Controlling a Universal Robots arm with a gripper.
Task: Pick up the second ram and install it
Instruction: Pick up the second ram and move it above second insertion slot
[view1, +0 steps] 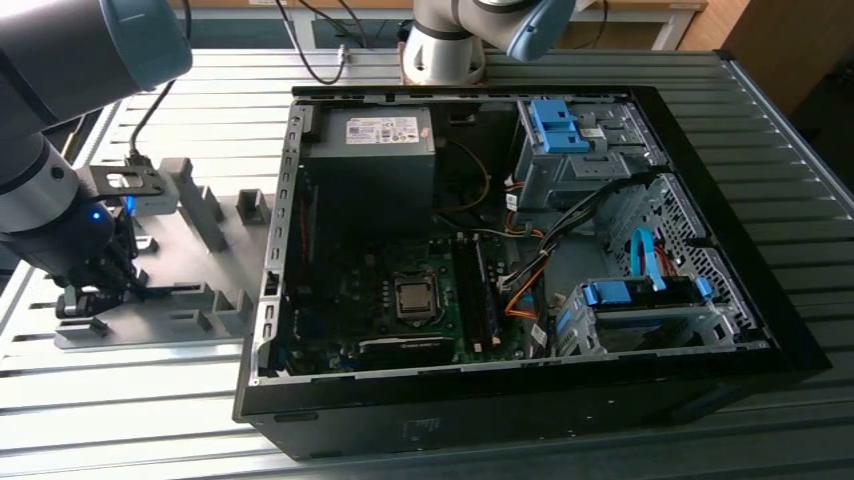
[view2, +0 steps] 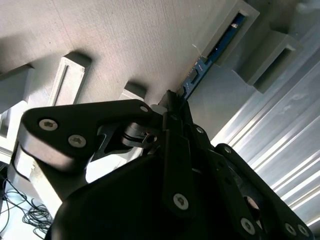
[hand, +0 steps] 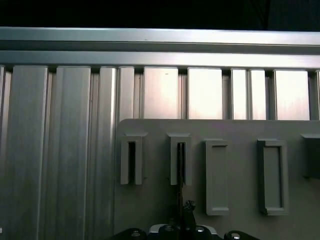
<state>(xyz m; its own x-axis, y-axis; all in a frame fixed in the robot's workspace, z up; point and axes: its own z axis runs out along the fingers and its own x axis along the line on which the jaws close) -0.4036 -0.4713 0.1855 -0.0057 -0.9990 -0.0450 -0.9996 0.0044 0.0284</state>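
Note:
The second ram (view2: 210, 55) is a thin blue-green board lying in the slot of a grey fixture block (view2: 245, 17). It shows edge-on in the first wrist view, ram (hand: 179, 165). My gripper (view2: 172, 102) is down at the ram's near end, its fingers closed against the board's two faces. In the exterior view the gripper (view1: 100, 298) hangs low over the grey fixture plate (view1: 174, 330) at the exterior view's left, with the ram (view1: 163, 292) running from it into the block.
An open computer case (view1: 534, 420) lies to the exterior view's right of the fixture plate, with long black memory slots (view1: 474, 295) on its motherboard beside the processor socket (view1: 415, 298). Other grey blocks (hand: 217, 177) stand on the plate. The table is ribbed metal (hand: 60, 150).

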